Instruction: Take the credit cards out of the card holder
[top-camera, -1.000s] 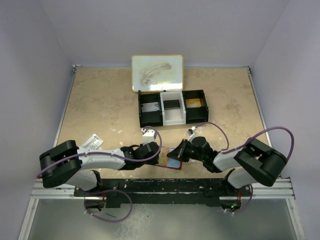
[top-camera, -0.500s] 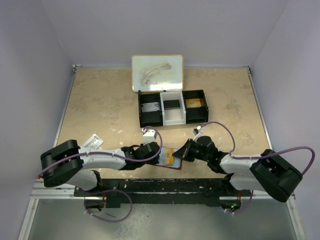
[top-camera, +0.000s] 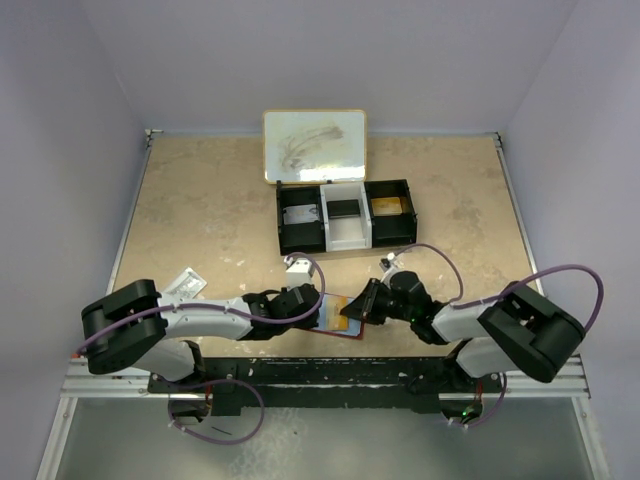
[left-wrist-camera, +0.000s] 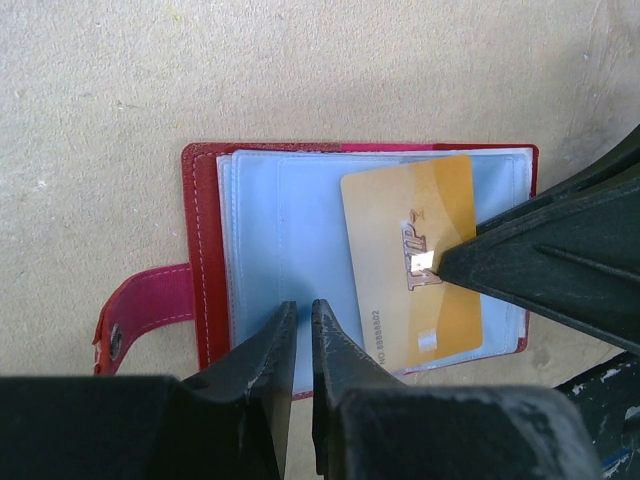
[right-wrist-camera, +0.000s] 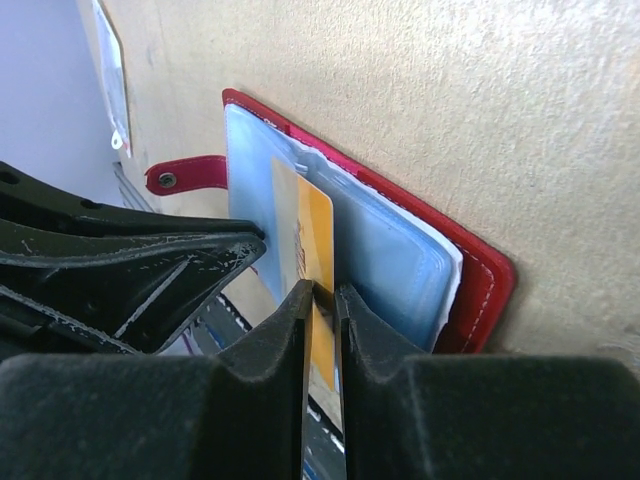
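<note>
Right gripper (right-wrist-camera: 320, 295) is pinching the thin, stiff, likely slick gold card (left-wrist-camera: 415, 260) by its edge; left gripper (left-wrist-camera: 300, 312), fingers nearly together, is pinning the floppy card holder (left-wrist-camera: 205, 250).

Bright even light, soft shadows, sharp focus.

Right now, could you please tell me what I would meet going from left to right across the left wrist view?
Red tab → red cover → clear sleeves → gold card → right gripper.
</note>
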